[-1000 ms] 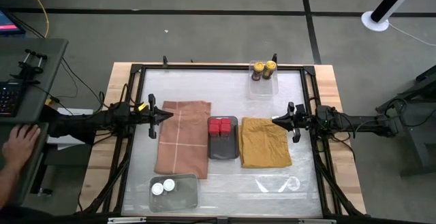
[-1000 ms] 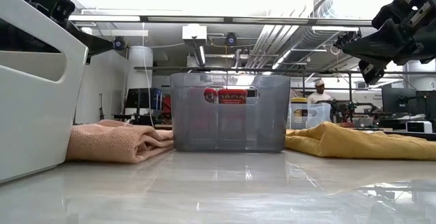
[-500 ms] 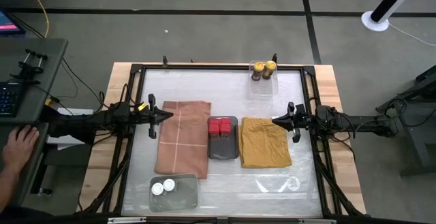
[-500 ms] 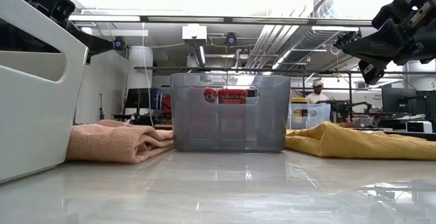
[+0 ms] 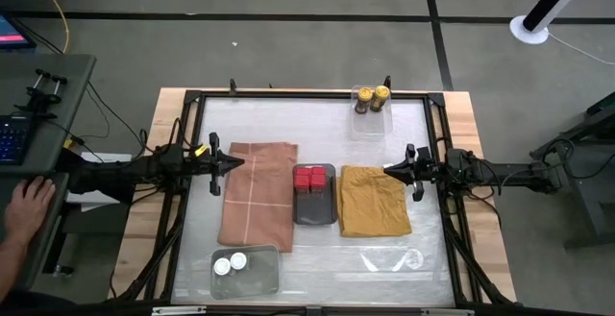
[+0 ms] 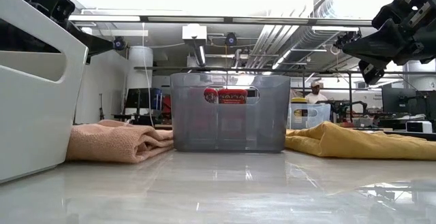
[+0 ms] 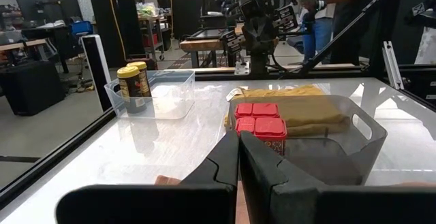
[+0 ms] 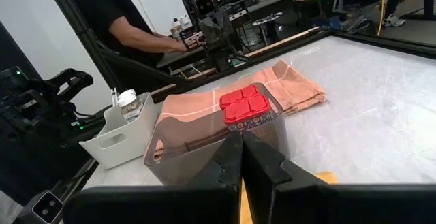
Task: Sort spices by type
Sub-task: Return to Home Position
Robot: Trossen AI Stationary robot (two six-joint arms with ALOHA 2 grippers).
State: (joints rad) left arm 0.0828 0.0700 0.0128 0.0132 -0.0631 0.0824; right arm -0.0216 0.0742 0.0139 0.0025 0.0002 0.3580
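Four red boxy tins point(image 5: 310, 178) stand in the dark grey tray point(image 5: 315, 207) at the table's middle; they also show in the left wrist view point(image 7: 261, 120) and right wrist view point(image 8: 246, 105). Two yellow-capped dark jars point(image 5: 372, 98) stand in a clear tray point(image 5: 371, 122) at the far edge. Two white-capped round jars point(image 5: 230, 262) sit in a tray point(image 5: 259, 276) at the near edge. My left gripper point(image 5: 238, 162) hovers shut above the pink cloth's far left corner. My right gripper point(image 5: 386, 170) hovers shut over the mustard cloth's far right corner. Neither touches anything.
A folded pink cloth point(image 5: 258, 194) lies left of the grey tray, a mustard cloth point(image 5: 373, 201) right of it. Nothing sits near the right near corner. A black frame point(image 5: 307, 95) rims the table. A person's hand point(image 5: 29, 206) rests at a desk off the left side.
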